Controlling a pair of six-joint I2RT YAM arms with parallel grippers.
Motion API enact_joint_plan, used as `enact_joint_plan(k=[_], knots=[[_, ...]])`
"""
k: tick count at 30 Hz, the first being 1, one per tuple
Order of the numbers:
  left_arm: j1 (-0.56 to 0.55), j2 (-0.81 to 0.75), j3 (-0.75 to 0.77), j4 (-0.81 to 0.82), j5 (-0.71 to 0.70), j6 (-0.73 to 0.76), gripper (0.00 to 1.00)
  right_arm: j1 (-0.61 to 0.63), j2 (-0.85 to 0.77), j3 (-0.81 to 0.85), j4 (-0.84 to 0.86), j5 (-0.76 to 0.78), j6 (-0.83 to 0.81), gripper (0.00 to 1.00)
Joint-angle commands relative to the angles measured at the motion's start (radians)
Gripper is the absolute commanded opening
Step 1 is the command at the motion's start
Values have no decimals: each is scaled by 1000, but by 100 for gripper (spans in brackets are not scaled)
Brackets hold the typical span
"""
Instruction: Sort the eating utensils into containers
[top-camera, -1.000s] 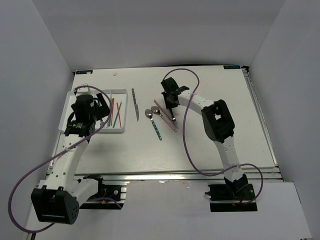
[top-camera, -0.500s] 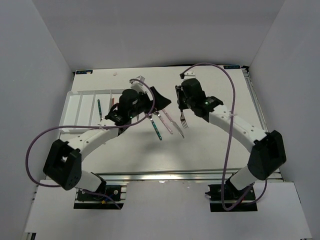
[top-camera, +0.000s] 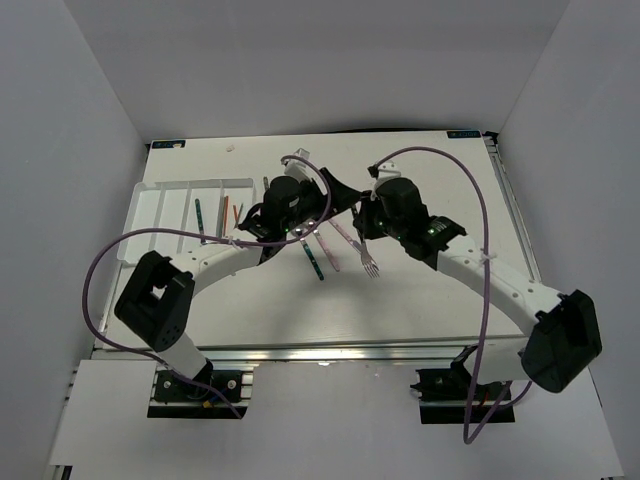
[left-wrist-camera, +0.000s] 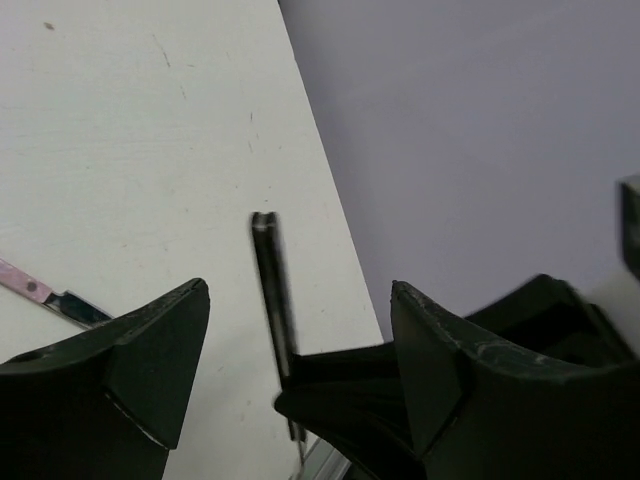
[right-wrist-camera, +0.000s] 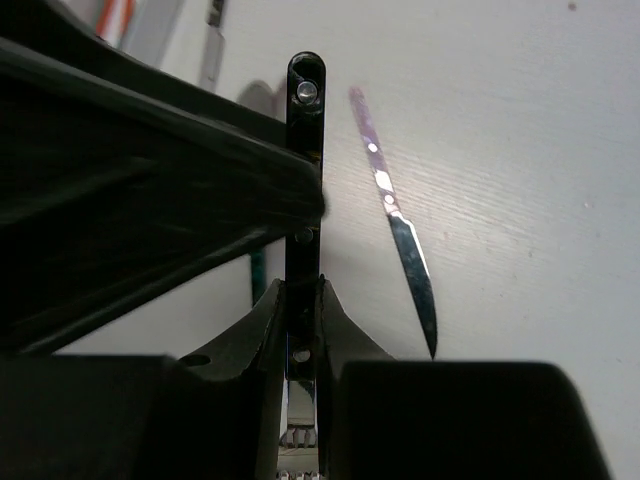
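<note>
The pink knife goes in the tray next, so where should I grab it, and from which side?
Grip the knife by its pink handle, coming straight down and closing across its narrow width. It lies flat on the table, and the blade tapers to a point.

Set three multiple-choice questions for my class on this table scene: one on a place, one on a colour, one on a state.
1. Where does the white tray sit on the table?
A) on the left side
B) on the right side
C) at the near edge

2. What colour is the handle of the knife lying next to the fork?
A) yellow
B) pink
C) orange

3. What state is the fork in?
A) lying in the tray
B) loose on the table
C) gripped by the right hand

Answers:
1 A: the top view shows the tray at the table's left.
2 B: the right wrist view shows a pink handle.
3 C: the fingers are clamped on the fork's dark handle.
</note>
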Motion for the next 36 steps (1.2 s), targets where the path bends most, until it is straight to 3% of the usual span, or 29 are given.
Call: enact_joint_plan(k=[1, 3, 6, 7, 8, 9, 10, 12, 13, 15, 16, 17, 18, 20, 21, 23, 26, 30, 36], knots=[[-11, 4, 32, -8, -11, -2, 81, 9, -80, -15, 118, -81, 44, 0], [-14, 10, 32, -12, -8, -7, 75, 13, -84, -21, 135, -100, 52, 0], [-22, 19, 36, -12, 3, -10, 48, 16, -80, -26, 159, -145, 63, 0], [-25, 19, 41, -14, 10, -10, 27, 18, -75, -27, 169, -148, 69, 0], [-25, 18, 46, -34, 13, -7, 15, 18, -72, -24, 175, -169, 70, 0], [-21, 16, 76, -73, 9, 30, 3, 18, -63, -23, 176, -189, 70, 0], [-14, 10, 108, -142, -53, 63, 0, 16, -60, -18, 170, -190, 69, 11], [8, -11, 227, -438, -153, 193, 0, 10, -70, -15, 129, -156, 70, 53], [66, -16, 262, -516, -213, 231, 0, 6, -81, -20, 115, -125, 69, 89], [166, -9, 346, -691, -203, 350, 0, -22, -118, -49, 97, -110, 67, 89], [281, 11, 389, -744, -174, 405, 0, -33, -132, -61, 81, -108, 67, 89], [330, 37, 445, -902, -221, 470, 0, -42, -142, -72, 71, -110, 61, 89], [364, 106, 507, -990, -306, 589, 0, -55, -164, -92, 63, -114, 47, 89], [430, 180, 671, -1159, -516, 688, 0, -65, -184, -106, 31, -108, 35, 89], [444, 218, 711, -1196, -725, 752, 0, -72, -205, -122, 23, -104, 26, 89], [501, 316, 793, -1230, -851, 780, 0, -85, -227, -141, 8, -104, 23, 89], [572, 386, 825, -1191, -852, 774, 0, -94, -268, -170, -11, -111, 15, 89], [578, 476, 886, -1166, -915, 820, 0, -94, -316, -187, -47, -119, 0, 89], [579, 516, 822, -1100, -910, 828, 0, -96, -359, -219, -43, -147, 0, 89]])
